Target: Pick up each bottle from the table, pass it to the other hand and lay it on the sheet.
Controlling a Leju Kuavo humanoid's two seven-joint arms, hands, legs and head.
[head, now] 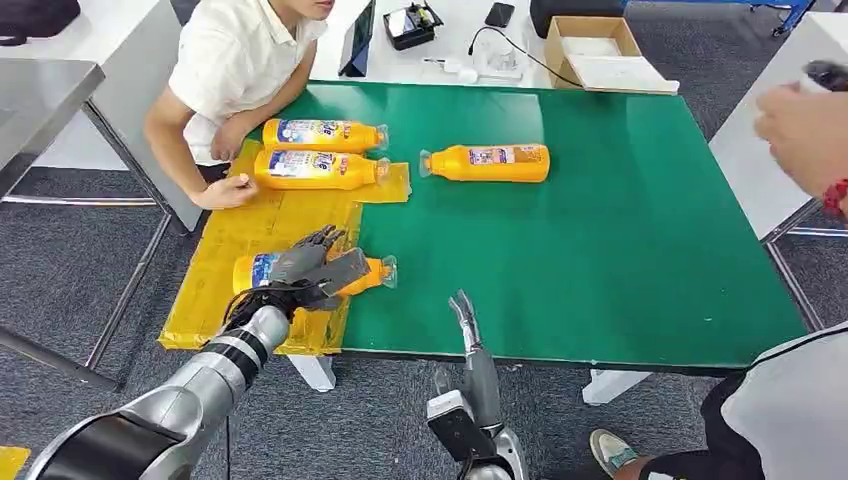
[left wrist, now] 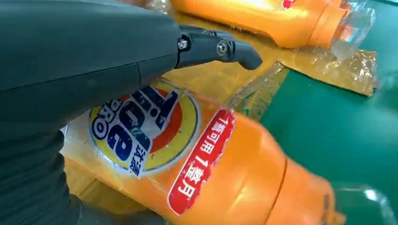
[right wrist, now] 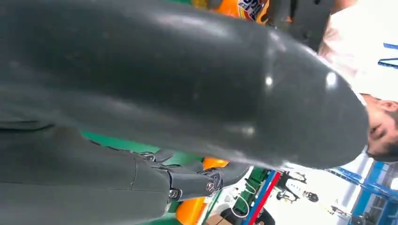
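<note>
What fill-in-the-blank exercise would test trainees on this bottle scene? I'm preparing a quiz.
1. The number of orange bottles lying on the yellow sheet is ____.
2. One bottle lies alone on the bare ____ table top.
3. The hand over the nearest bottle is the robot's ____ hand.
4. A person's hand rests on the ____.

Missing words: three; green; left; sheet

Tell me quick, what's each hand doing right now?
Left hand: over the bottle on the yellow sheet; open, not gripping it.
Right hand: holds nothing, fingers straight.
</note>
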